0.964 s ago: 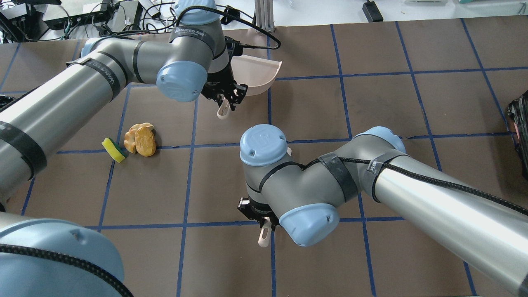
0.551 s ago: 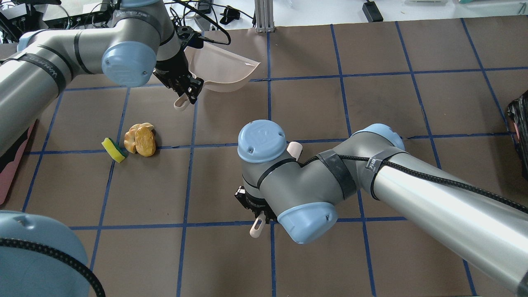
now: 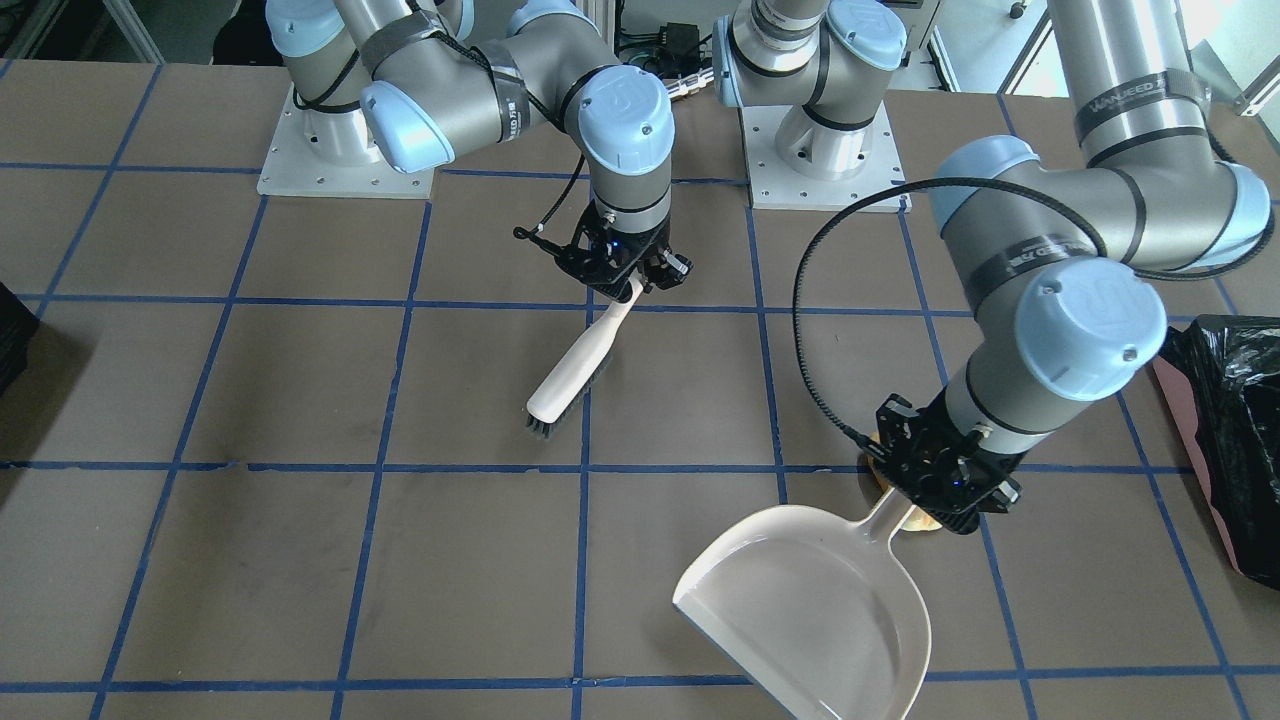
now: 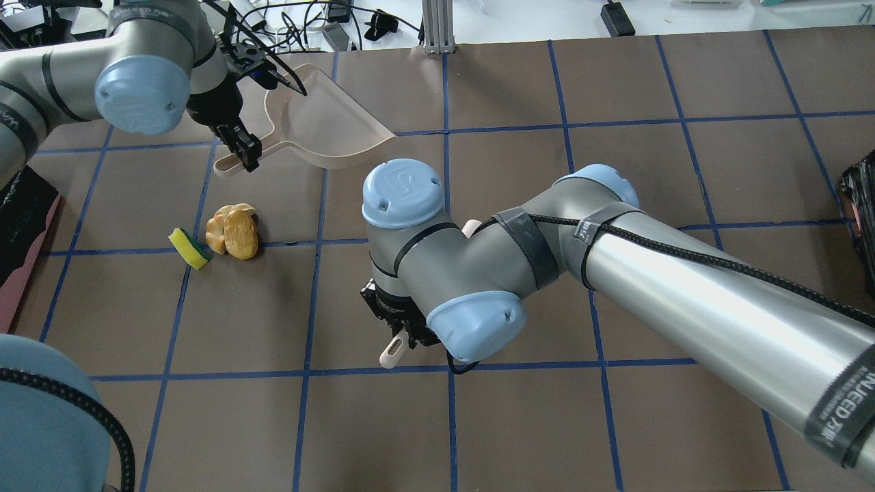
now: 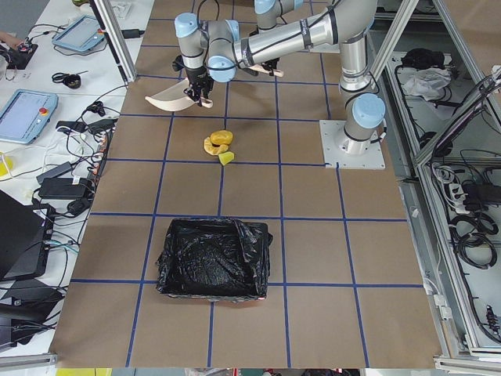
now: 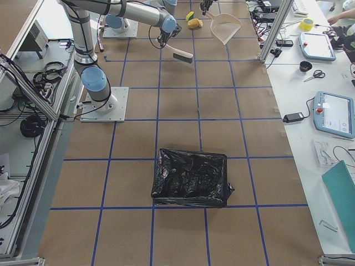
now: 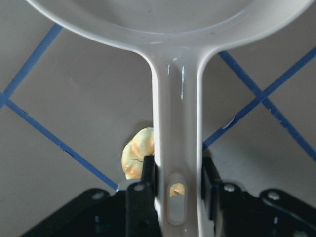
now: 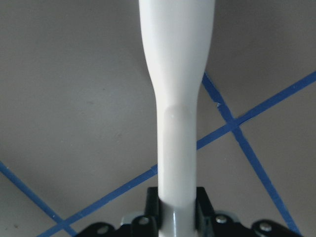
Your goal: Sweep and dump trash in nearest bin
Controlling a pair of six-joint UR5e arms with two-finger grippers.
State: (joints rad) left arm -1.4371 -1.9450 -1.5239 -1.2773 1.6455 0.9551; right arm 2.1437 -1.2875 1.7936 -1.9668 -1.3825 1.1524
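The trash lies together left of centre: a brown lump, a pale curved piece and a yellow-green sponge. My left gripper is shut on the handle of a beige dustpan, held tilted just beyond the trash. The left wrist view shows the dustpan handle with the yellow-brown lump under it. My right gripper is shut on a white brush, right of the trash, bristles down near the table. The pink-sided bin with its black bag stands at the table's left end.
A plain black container stands at the far right edge. Blue tape lines grid the brown table. Cables and boxes lie beyond the back edge. My right arm's wrist hangs over the table's middle.
My left arm has swung left with the dustpan, from the back centre to just beyond the trash. My right arm has carried the brush leftward, toward the trash.
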